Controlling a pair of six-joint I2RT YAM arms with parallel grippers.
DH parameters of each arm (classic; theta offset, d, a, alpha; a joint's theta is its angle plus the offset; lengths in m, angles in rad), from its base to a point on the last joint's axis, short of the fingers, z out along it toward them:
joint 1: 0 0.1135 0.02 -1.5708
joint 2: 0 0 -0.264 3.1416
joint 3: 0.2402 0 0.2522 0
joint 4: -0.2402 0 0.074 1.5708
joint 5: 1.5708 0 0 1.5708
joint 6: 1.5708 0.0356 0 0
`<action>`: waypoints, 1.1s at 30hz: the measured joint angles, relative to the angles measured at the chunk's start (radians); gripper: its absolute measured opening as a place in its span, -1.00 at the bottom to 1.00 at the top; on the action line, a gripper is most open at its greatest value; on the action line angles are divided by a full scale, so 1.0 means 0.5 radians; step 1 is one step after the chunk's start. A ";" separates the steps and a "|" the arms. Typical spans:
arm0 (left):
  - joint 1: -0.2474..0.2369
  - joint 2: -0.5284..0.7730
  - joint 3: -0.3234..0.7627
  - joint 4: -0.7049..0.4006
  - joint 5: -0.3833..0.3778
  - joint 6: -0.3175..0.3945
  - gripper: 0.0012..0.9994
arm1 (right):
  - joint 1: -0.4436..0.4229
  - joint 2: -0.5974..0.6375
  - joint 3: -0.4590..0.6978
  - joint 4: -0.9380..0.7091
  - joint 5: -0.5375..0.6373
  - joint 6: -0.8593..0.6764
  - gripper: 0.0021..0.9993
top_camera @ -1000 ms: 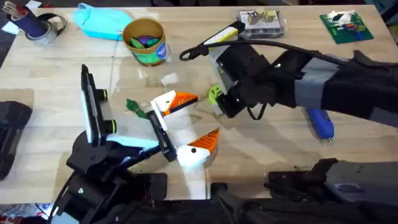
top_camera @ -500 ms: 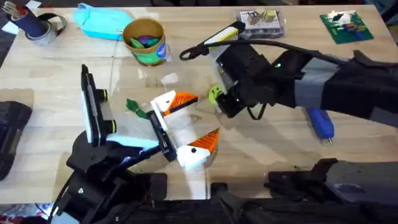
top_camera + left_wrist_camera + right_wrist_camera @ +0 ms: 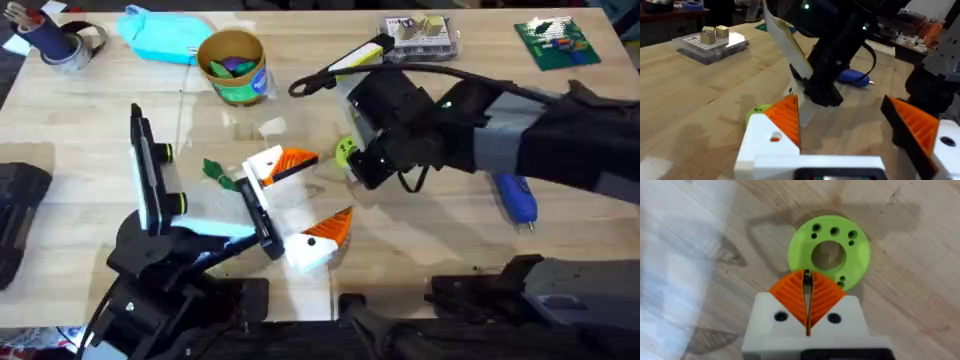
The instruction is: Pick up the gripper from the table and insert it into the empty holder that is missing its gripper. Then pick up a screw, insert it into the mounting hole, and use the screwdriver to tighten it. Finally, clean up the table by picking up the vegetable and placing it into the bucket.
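Overhead view: right arm reaches in from right edge across centre, wrist bent down, right gripper (image 3: 352,165) low over the table (image 3: 90,110) beside a lime-green disc (image 3: 345,151). Right wrist view: orange ribbed pads (image 3: 792,296) pressed together, a small dark screw (image 3: 807,278) pinched at the tips, directly at the rim of the green perforated disc (image 3: 829,252). Disc lies flat on the wood.

Left arm rises from lower left, forearm angled toward centre. Left gripper (image 3: 300,205) at frame centre, fingers spread apart: one white finger with orange wedge (image 3: 280,164) above, twin finger with black dot on its wedge (image 3: 322,238) below. Left wrist view: both orange pads well apart, nothing between them; right arm's dark wrist beyond.

Task's gripper piece: cannot tell it apart from the fingers mounted on the left arm; likely the upper one, seated in its holder.

Green vegetable (image 3: 216,171) on table left of centre, near the upper finger. Bucket (image 3: 233,67) upright, upper centre-left, coloured items inside. Blue screwdriver (image 3: 516,196) lying flat at right, just below right forearm; also in left wrist view (image 3: 854,77).

Surface: light wooden planks. Light-blue cloth (image 3: 160,36) upper left beside bucket; dark blue cup with tape roll (image 3: 55,42) at upper-left corner; clear parts box (image 3: 420,35) upper centre-right; green circuit board (image 3: 556,42) upper right; black-and-yellow part of right arm's wrist between bucket and box.
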 joint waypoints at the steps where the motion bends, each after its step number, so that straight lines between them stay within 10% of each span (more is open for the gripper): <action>1: 0.000 0.000 0.000 0.000 0.000 0.000 0.99 | 0.000 -0.001 0.010 -0.031 0.000 -0.003 -0.99; 18: 0.000 0.000 0.000 0.002 -0.001 0.000 0.99 | 0.001 -0.240 0.801 -0.818 0.018 -0.046 -0.99; 33: 0.000 0.000 0.000 0.003 -0.001 0.000 0.99 | 0.130 -0.239 1.064 -0.827 -0.486 -0.245 -0.99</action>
